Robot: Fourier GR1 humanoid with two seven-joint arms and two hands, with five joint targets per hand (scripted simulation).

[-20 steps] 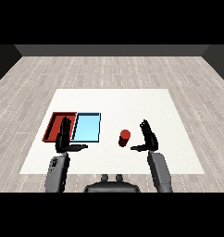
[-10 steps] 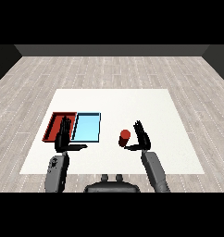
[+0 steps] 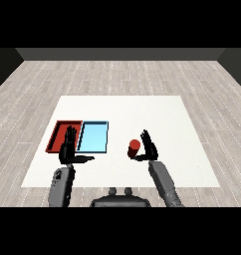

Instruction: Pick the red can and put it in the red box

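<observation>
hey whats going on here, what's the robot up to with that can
The robot's right hand is right beside the red can, which stands upright on the white table, fingers straight and not curled round it yet. The left hand is open near the red tray, next to the light blue tray. The can is not in the tray yet.

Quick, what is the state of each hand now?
Left hand: open, holding nothing, above the red tray.
Right hand: open, right beside the red can, not yet closed on it.
</observation>
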